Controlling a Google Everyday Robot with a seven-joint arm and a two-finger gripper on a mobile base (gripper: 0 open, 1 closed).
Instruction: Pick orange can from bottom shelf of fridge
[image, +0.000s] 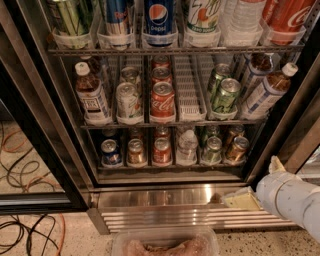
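Tool (241, 200) low before fridge (150, 196) base, pointing left

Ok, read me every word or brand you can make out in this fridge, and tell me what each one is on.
"pepsi": blue drink, top rack.
"Coca-Cola": red can, middle rack.
White script, partly cut off: red drink, top right.
Too blurred to read: the label on each tea bottle, and the cans on the bottom shelf.
No text: the tool, low right in front of the steel grille.

White rounded arm (290, 197); pale cream pincer (236, 200), lower right of view.
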